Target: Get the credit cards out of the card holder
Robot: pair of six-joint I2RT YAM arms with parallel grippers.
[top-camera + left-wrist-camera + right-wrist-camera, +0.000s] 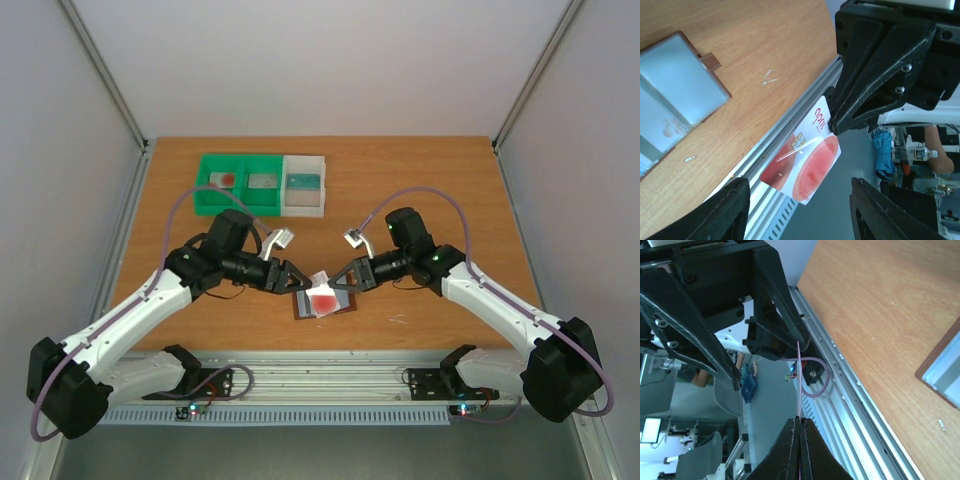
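The right end effector [800,421] pinches the red credit card [805,165] by one corner over the card holder [680,85]; the left end effector [296,280] stands open. That slim hold could let it swivel or drop.

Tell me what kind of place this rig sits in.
Likely a robotics lab cell: a wooden table enclosed by white panels on aluminium posts, left arm and right arm bolted to a rail, plastic bins.
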